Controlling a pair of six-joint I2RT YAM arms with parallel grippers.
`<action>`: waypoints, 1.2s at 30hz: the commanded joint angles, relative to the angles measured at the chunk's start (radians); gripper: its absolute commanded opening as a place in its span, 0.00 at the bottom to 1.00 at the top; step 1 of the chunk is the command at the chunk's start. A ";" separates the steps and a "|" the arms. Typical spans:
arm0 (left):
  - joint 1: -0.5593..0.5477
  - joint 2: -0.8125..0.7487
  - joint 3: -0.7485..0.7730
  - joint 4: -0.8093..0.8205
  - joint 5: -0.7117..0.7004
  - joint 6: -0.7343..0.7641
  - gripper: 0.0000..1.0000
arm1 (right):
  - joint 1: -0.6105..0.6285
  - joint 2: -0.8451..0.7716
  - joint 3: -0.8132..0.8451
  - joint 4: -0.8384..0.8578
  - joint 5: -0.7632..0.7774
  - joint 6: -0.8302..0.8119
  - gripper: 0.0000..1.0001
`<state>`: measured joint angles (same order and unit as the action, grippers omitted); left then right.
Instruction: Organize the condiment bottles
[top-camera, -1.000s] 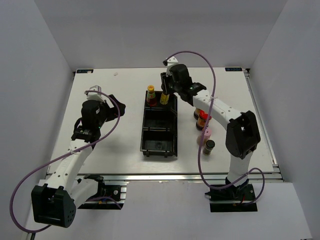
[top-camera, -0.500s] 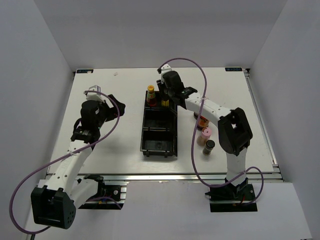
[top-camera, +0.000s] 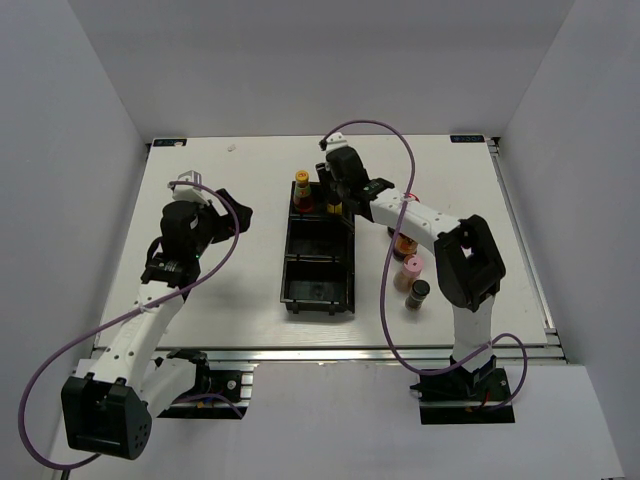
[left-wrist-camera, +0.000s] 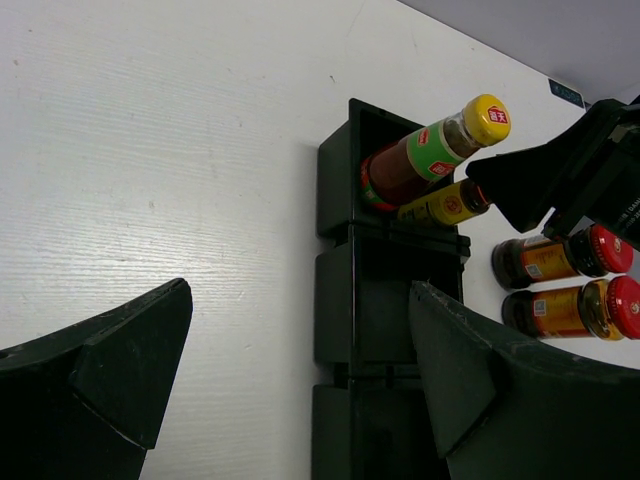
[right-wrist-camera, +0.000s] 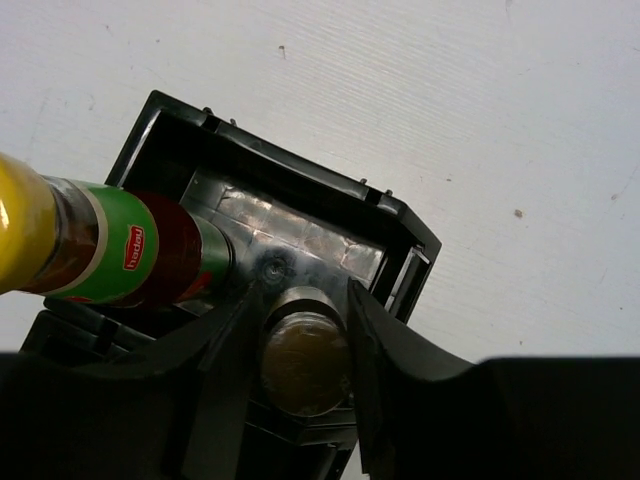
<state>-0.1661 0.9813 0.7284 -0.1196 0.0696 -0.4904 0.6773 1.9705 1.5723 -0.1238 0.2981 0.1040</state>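
My right gripper (top-camera: 335, 197) is opening around a slim brown bottle with a yellow label (right-wrist-camera: 303, 362) and lets it go inside the far compartment of the black bin (top-camera: 342, 262). A yellow-capped bottle with a green label (top-camera: 301, 190) stands in that same compartment, just to the left. It also shows in the right wrist view (right-wrist-camera: 100, 250). Two red-lidded jars (left-wrist-camera: 555, 258), a pink-capped bottle (top-camera: 411, 268) and a black-capped bottle (top-camera: 419, 292) stand on the table right of the bin. My left gripper (top-camera: 218, 213) is open and empty, left of the bin.
The bin's middle and near compartments (top-camera: 318, 285) hold nothing. The right arm's forearm (top-camera: 420, 215) reaches over the red-lidded jars. White walls enclose the table on the left, right and back.
My right gripper has moved down with the slim bottle, bringing it into the bin's far compartment beside the yellow-capped bottle. The left arm has not moved.
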 joint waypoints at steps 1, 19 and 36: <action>-0.001 -0.036 0.014 0.011 0.025 -0.011 0.98 | 0.007 -0.039 -0.001 0.055 0.024 0.022 0.47; -0.001 -0.061 0.028 -0.020 0.049 -0.048 0.98 | 0.010 -0.143 -0.005 0.041 0.081 0.059 0.89; -0.006 -0.015 0.048 -0.074 0.062 -0.071 0.98 | -0.114 -0.545 -0.303 -0.298 0.260 0.243 0.89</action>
<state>-0.1673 0.9615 0.7715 -0.1822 0.1204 -0.5529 0.6044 1.4738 1.3254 -0.3050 0.5278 0.2668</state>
